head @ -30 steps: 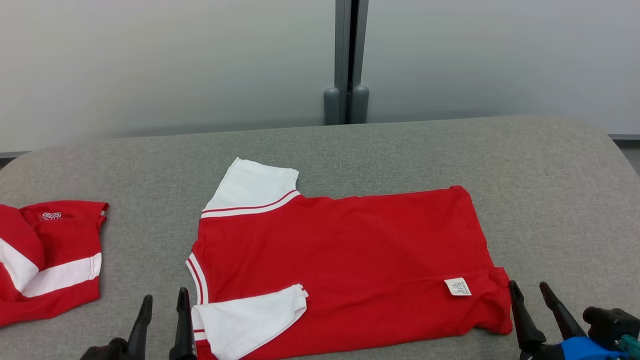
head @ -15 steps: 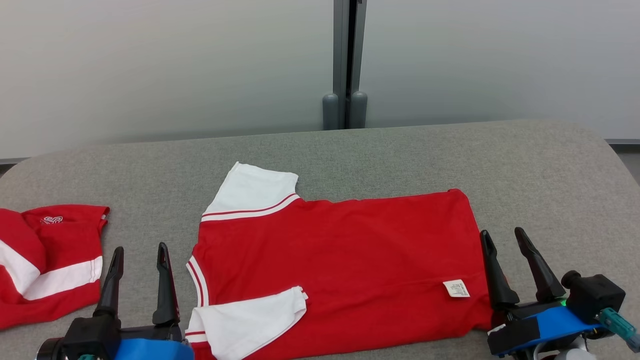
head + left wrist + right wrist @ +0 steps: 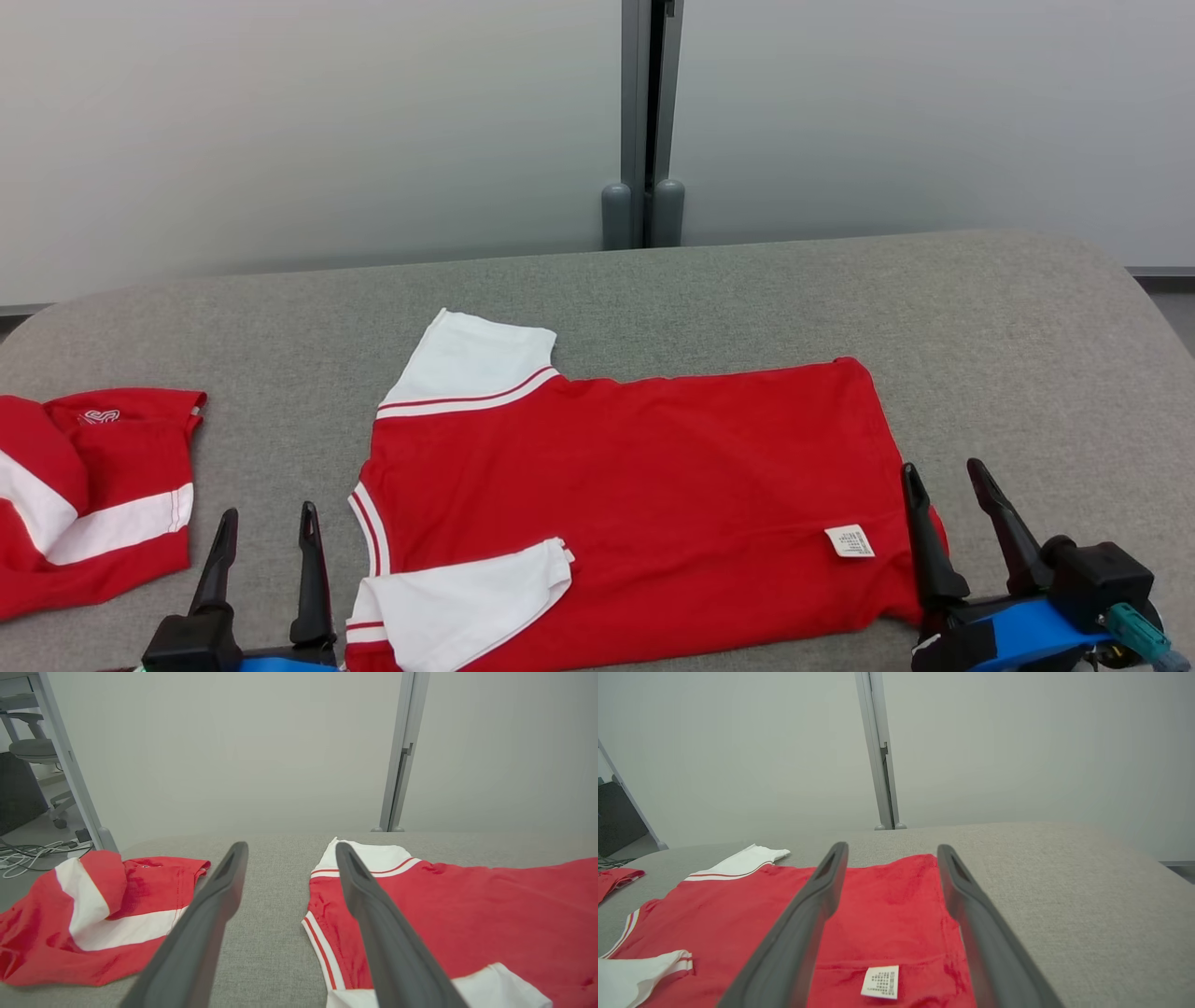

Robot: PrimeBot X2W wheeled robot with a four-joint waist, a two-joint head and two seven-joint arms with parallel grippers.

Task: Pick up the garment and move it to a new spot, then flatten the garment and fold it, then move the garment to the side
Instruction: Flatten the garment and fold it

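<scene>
The left gripper holds its two long dark fingers spread wide with nothing between them, low over bare cloth at the near left of the table, just beside the neck end of the shirt. The right gripper is spread just as wide and is also empty. It sits at the shirt's hem end, its inner finger over the red edge and its outer finger over bare table; neither gripper touches the surface. The red short-sleeved shirt with white sleeves and red-and-white striped trim lies flat in the middle of the grey fabric-covered table, neck toward the robot's left and hem toward its right. Its far sleeve is spread out and its near sleeve is folded onto the body. A small white printed label lies on the red cloth near the hem. A second, crumpled red-and-white garment rests at the table's left edge, well apart. Behind the table, a grey post stands between pale wall panels.
</scene>
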